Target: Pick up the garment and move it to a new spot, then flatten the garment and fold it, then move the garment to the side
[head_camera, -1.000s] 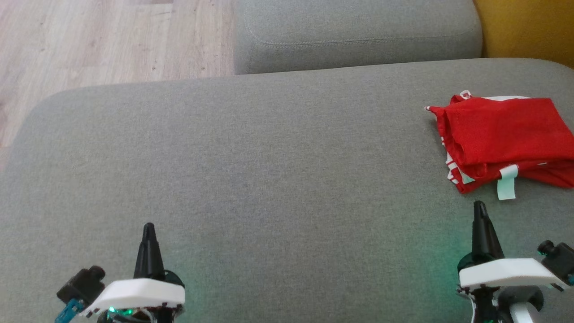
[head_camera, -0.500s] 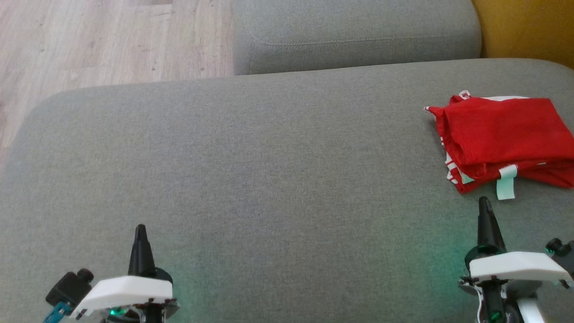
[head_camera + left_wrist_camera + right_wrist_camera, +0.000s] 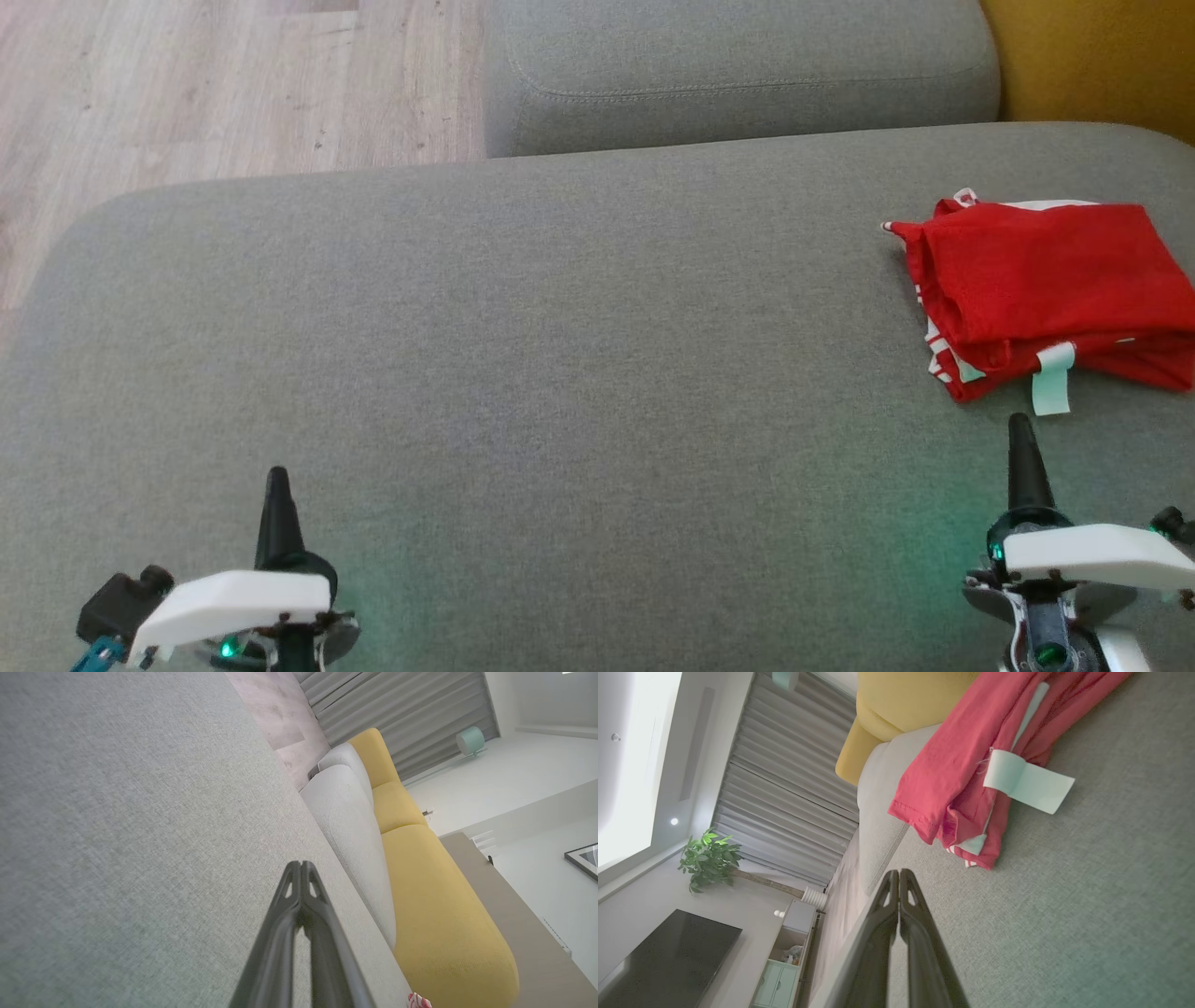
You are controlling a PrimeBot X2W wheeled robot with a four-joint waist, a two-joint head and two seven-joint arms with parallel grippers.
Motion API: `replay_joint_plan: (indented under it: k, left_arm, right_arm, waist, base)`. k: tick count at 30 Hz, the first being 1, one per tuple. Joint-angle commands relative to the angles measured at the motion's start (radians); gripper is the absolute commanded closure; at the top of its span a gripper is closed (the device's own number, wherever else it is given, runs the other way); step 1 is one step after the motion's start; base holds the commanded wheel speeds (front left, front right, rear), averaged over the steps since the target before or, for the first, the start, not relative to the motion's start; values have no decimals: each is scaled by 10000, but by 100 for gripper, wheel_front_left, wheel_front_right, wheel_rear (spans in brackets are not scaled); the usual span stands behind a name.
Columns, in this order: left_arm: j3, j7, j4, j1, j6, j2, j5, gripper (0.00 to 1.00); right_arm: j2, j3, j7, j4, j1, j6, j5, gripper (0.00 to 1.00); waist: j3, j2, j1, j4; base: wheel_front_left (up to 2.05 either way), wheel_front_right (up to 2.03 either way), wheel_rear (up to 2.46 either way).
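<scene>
Red garment [image 3: 1046,280] lies folded at the right edge of the head view; nothing is held.
Grey seat cushion [image 3: 560,373] spans the frame, with the garment on it at upper right in loose layers. Judged light and limp, likely to unfold if lifted at one point; the doubled left edge looks the best hold. Left gripper [image 3: 277,478], lower left, and right gripper [image 3: 1020,425], lower right just below the garment, have fingers pressed together, empty. A pale label [image 3: 1053,378] hangs off the lower hem.
</scene>
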Motion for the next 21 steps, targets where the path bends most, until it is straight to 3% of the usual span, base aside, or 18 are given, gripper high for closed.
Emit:
replay_joint_plan:
  k: [1,21]
  left_arm:
    - [351,58,-352,-568,-70,58,-222,100]
    - [897,653,-408,-673,-236,60,-2197,100]
  right_arm:
    - [-197,87,77,-376,-572,-4,270,100]
    - [-203,-154,654,-403,-729,-5,2501,100]
  waist:
    - [-1,0,0,-1]
    - [-24,0,0,-26]
  base:
    - [0,0,0]
    - [0,0,0]
